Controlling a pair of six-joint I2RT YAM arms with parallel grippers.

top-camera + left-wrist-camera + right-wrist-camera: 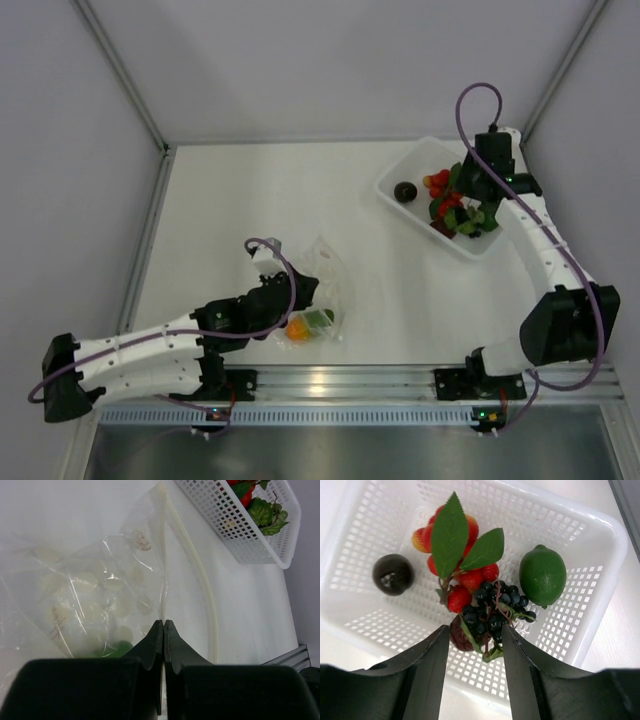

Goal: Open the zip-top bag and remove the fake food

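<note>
While two pieces of fake food sit inside the zip-top bag (325, 285), I judge the emptying only partly done: an orange piece (297, 329) and a green piece (320, 318) lie in its near corner, at the near side of the counter (260, 200). My left tool (163, 622) is at the bag's left edge with its fingers pressed together. The bag's white seam runs straight into the tips, so it looks to be pinching the thin film, though I cannot see the fold itself. Farther off, at the far right, the right tool (475, 628) hangs over the white mesh basket (607, 527), fingers spread with nothing between them. Below it in the basket lie a black berry sprig (495, 607), a red berry cluster (470, 577) with green leaves, a lime (542, 575) and a dark round fruit (393, 574). That tool is well apart from the bag. Next, I judge, it must cross back to the bag's mouth and reach in for the orange piece while the left keeps the film taut.
</note>
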